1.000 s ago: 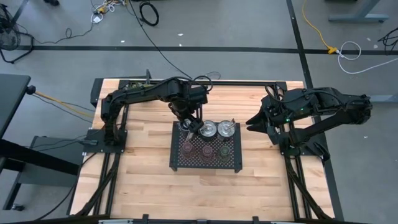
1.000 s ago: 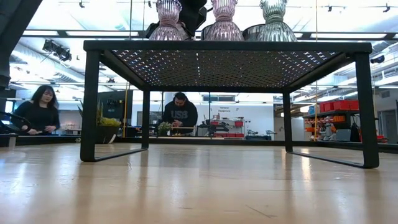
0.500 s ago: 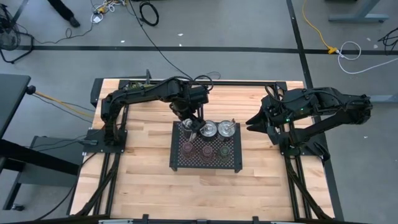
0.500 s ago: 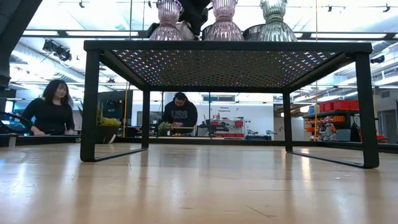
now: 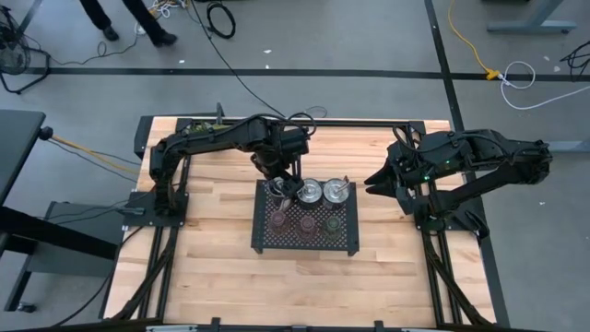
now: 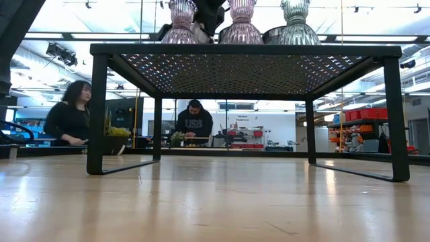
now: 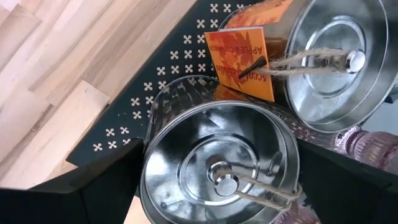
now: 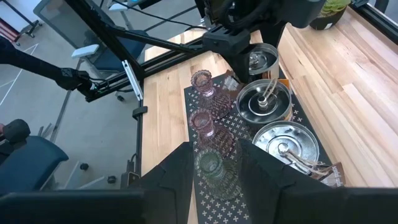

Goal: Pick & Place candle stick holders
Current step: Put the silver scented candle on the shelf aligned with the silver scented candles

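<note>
Candle jars and candle stick holders sit on the black mesh tray (image 5: pixel 262 242) mid-counter: three candle jars with silver metal lids (image 7: pixel 219 169) in the back row, and three tinted glass holders (image 8: pixel 203 124) upright in the other row. An orange tag (image 7: pixel 239 56) on twine hangs at one jar; its print is too tilted to read fully. Left end effector (image 5: pixel 285 189), fingers spread wide, straddles the leftmost jar without gripping. Right end effector (image 5: pixel 372 179) hovers right of the tray, fingers narrowly parted, holding nothing.
</note>
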